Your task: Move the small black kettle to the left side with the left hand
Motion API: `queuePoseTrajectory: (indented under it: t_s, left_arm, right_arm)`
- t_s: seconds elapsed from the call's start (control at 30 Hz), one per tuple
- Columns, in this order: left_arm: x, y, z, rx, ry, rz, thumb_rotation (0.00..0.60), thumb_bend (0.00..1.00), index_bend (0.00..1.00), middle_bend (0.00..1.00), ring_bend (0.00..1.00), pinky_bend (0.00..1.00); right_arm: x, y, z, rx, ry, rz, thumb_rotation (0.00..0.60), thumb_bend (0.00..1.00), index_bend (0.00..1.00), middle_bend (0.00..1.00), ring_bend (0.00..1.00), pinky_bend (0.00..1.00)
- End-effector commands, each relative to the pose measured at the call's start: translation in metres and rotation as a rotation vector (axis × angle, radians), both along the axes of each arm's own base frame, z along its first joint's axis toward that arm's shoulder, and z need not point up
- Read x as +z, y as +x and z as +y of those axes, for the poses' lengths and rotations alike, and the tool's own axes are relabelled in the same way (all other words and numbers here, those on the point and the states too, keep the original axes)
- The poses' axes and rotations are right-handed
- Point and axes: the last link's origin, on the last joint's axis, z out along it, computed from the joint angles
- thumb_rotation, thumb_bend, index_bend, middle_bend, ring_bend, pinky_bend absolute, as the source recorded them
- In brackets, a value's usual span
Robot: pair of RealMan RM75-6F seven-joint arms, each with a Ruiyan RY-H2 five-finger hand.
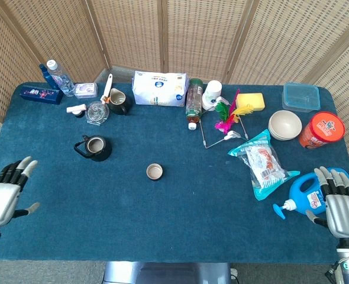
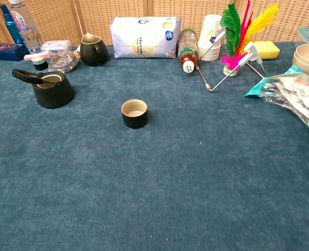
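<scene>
Blue felt-like cloth covers the tabletop (image 1: 103,236). Small black kettle (image 1: 93,147) stands upright on the left half of it, lid off, handle pointing toward the left edge, with no hand in contact. A small dark cup (image 1: 154,171) sits to its right and nearer the front edge, apart from it.

Left hand (image 1: 4,197) is over the front-left corner of the tabletop, well apart from the kettle. Its fingers (image 1: 19,170) are spread and hold nothing. Right hand (image 1: 341,206) is at the front-right edge, fingers extended and apart, also holding nothing; it sits just beside a blue detergent bottle (image 1: 305,196) lying on its side with the white cap toward the centre. Whether the hand touches the bottle cannot be told. Neither hand appears in the chest view.

Along the back edge, from the left: a water bottle (image 1: 60,77), a dark jug (image 1: 118,101), a white bag (image 1: 159,89) and a bottle with a green label (image 1: 193,103) lying down. Coloured feathers (image 1: 229,112) and a yellow sponge (image 1: 250,101) lie near the centre-right. A clear packet (image 1: 259,163) rests in front of a white bowl (image 1: 284,125), and an orange tub (image 1: 321,130) stands beside the bowl.
</scene>
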Motion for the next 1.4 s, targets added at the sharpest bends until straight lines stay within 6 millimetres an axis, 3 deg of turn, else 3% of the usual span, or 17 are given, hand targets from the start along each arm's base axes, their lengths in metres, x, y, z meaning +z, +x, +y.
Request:
queuePoseTrajectory:
  t_s: [0.03,0.23,0.47,0.6,0.97,1.1,1.4]
  left_arm:
    - [-0.006,0.019,0.032,-0.09,-0.079,0.029,0.6,0.07,0.0,0.0,0.0,0.07]
    - [-0.015,0.044,0.067,-0.206,-0.09,0.113,0.6,0.07,0.0,0.0,0.0,0.07]
    - [-0.034,0.051,0.097,-0.198,-0.099,0.209,0.6,0.07,0.0,0.0,0.0,0.07]
    - [-0.048,0.058,0.111,-0.175,-0.19,0.248,0.6,0.07,0.0,0.0,0.0,0.06]
    - [-0.078,0.089,0.141,-0.193,-0.228,0.382,0.6,0.07,0.0,0.0,0.0,0.05]
    - [-0.098,0.099,0.15,-0.202,-0.243,0.485,0.6,0.05,0.0,0.0,0.0,0.05]
    - [-0.122,0.112,0.159,-0.184,-0.25,0.577,0.6,0.05,0.0,0.0,0.0,0.04]
  right_arm:
    - [0.0,0.001,-0.001,0.001,-0.002,-0.001,0.6,0.0,0.0,0.0,0.0,0.0]
    - [-0.001,0.001,-0.002,0.001,0.003,-0.001,0.6,0.0,0.0,0.0,0.0,0.0]
    - [0.0,0.0,-0.002,-0.006,0.006,-0.003,0.6,0.0,0.0,0.0,0.0,0.0]
    - [0.001,-0.001,-0.002,-0.013,0.003,0.0,0.6,0.0,0.0,0.0,0.0,0.0]
    - [-0.004,-0.001,-0.003,-0.028,0.016,0.014,0.6,0.0,0.0,0.0,0.0,0.0]
    - [-0.003,-0.002,-0.004,-0.034,0.013,0.011,0.6,0.0,0.0,0.0,0.0,0.0]
    - [0.003,-0.005,-0.005,-0.045,0.002,-0.01,0.6,0.0,0.0,0.0,0.0,0.0]
